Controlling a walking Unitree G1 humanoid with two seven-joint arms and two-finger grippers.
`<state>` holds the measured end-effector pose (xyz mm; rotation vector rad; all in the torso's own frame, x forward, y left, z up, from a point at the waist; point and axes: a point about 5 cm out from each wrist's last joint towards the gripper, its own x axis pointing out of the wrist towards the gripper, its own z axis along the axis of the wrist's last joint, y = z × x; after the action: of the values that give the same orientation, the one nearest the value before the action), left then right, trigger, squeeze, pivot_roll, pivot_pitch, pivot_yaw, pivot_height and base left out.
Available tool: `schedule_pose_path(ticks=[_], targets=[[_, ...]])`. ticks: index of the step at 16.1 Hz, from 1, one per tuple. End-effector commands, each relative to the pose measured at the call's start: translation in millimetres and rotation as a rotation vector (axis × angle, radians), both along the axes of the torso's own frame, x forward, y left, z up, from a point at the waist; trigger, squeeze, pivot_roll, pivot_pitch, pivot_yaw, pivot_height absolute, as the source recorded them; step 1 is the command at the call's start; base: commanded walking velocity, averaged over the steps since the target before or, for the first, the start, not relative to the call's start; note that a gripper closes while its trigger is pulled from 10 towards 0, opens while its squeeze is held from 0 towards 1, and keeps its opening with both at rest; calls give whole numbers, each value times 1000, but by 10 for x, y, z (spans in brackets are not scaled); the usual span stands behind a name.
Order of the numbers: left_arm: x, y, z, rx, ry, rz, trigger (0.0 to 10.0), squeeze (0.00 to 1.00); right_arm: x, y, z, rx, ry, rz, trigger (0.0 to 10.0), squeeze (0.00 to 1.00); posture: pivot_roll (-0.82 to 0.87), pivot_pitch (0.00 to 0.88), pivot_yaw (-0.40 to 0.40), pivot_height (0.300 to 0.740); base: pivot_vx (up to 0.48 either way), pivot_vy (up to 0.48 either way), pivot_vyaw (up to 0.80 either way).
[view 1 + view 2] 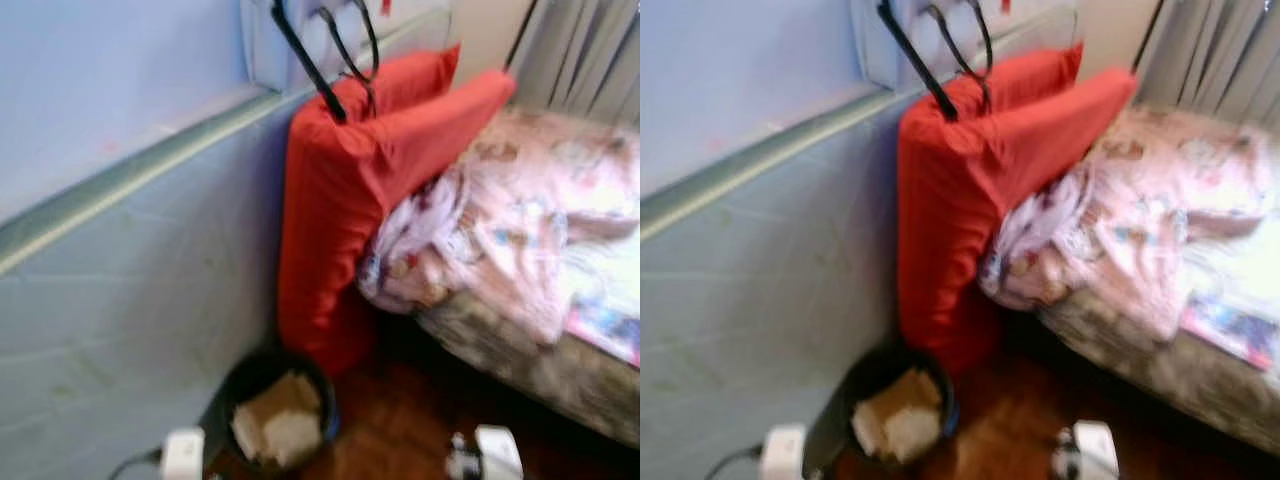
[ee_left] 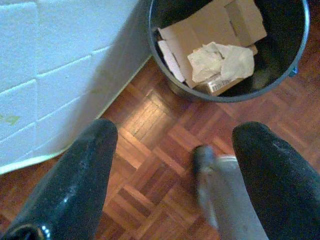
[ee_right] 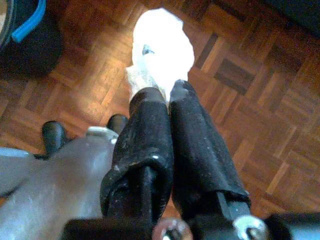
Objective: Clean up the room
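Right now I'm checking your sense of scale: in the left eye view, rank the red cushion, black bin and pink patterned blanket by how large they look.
1. Red cushion and pink patterned blanket: alike, unranked.
2. Round black bin, clearly smallest.

Bin (image 1: pixel 277 410): black, on wood floor (image 1: pixel 400 420), paper scraps inside.
Red cushion (image 1: pixel 350 200): leaned against the wall, above bin.
Bed (image 1: pixel 540 250): covered by rumpled pink blanket.

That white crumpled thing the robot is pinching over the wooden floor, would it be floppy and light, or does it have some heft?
The white crumpled wad looks like tissue or thin plastic, so it is probably very light. Its wrinkled, uneven edges suggest it is soft and would squash rather than resist. The right gripper pinches it with fingers nearly touching, so it is likely thin, and could slip or tear if tugged.
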<state>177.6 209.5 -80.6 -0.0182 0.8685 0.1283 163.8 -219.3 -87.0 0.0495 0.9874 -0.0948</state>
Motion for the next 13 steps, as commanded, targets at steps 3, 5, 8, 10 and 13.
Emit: schedule_pose_path(ticks=[3,5,8,10,13], targets=[[-28,82,3,24,7,10,10000,0,48,32,15,4,-14,7,10000,0,40,0,-22,720,0,102,0],[-23,84,6,27,4,9,10000,0,49,34,15,6,-14,12,10000,0,40,0,-22,720,0,0,0],[-11,84,13,26,-4,8,10000,0,54,39,17,8,-12,27,10000,0,40,0,-21,720,0,0,417],[-8,83,14,23,-4,12,10000,0,52,39,15,2,-2,40,10000,0,40,0,-20,720,0,0,800],[-9,82,12,23,3,10,10000,0,54,41,15,4,-2,42,10000,0,40,0,-21,720,0,0,529]])
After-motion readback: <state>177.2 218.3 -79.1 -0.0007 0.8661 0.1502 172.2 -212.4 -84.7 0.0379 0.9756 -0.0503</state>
